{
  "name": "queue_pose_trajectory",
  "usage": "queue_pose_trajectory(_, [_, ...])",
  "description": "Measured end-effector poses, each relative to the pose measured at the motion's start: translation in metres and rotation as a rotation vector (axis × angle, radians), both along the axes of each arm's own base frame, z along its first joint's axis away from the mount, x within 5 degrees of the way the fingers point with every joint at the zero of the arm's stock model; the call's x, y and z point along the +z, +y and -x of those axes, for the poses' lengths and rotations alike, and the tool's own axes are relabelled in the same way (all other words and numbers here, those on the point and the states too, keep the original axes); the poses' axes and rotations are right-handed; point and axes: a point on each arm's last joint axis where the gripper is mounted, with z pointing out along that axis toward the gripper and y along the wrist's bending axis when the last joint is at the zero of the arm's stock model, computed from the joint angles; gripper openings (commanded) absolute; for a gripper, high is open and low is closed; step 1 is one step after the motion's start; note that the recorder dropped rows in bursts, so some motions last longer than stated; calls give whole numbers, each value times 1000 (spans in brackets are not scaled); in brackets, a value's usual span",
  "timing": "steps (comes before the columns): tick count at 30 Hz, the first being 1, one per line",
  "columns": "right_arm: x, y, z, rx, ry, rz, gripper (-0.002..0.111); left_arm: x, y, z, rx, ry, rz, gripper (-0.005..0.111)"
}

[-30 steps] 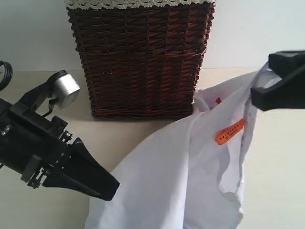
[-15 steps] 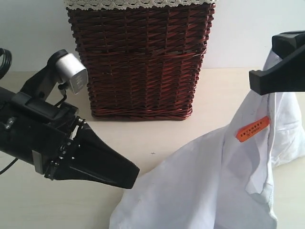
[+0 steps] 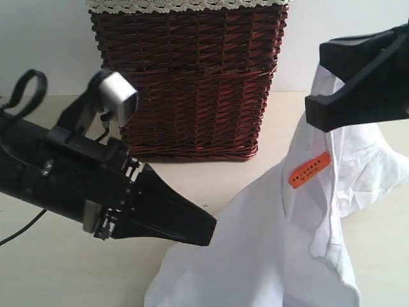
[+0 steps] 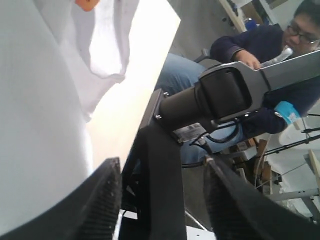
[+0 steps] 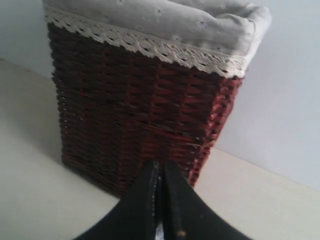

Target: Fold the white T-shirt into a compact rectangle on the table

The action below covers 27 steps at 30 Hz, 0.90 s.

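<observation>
left gripper: jaws stand apart at a middling gap. Nothing sits between the fingers in the left wrist view, so it is empty.
left gripper, position: well above the table on the left side. The tips point at the near edge of the white T-shirt and sit just beside the cloth. Cannot tell whether they touch it.
right gripper: jaws pressed together, with no gap showing in the right wrist view. In the exterior view the shirt hangs from it, so it is clamped on cloth.
right gripper, position: raised at the upper right, to the right of the wicker basket.
white T-shirt, location: one part is lifted to the right gripper. The rest falls in slack folds and spreads over the table in front of the basket and to its right. Crumpled, not folded. It fills one side of the left wrist view.
orange tag: on the hanging cloth below the right gripper, tilted.
wicker basket: dark red-brown, upright at the back of the table by the wall. The shirt lies near its right front corner.
lace-trimmed liner: folded over the basket rim.
table: cream-beige and matte.
background, left wrist view: person in glasses and a dark top, past the table edge.
</observation>
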Motion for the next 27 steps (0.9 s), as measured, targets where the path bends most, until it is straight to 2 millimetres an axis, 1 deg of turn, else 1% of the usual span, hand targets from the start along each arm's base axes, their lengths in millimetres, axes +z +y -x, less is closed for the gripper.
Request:
queue_pose_trajectory(3, [14,5,0,58,-46,-3,0,-9,-10,-2,23,-2,-22,50])
queue_pose_trajectory(6, [34,5,0,66,-114,27,0,-12,-13,-5,46,-1,-5,50])
queue_pose_trajectory(11, [85,-10,6,-28,-249,2,0,-8,-16,-9,78,-19,54,50])
queue_pose_trajectory(14, [108,-18,12,-56,-314,-8,0,1,-19,-10,86,-19,136,50])
queue_pose_trajectory(18, [116,-20,13,-57,-338,-5,0,23,-24,-13,34,-39,245,50])
queue_pose_trajectory(23, [116,-19,14,-49,-339,-2,0,40,-28,-18,29,-53,318,50])
queue_pose_trajectory(24, [116,-17,14,-23,-347,-6,0,46,-29,-18,26,-51,346,50])
queue_pose_trajectory(27, [118,-7,16,77,-370,-16,0,52,-30,-20,24,-59,371,50])
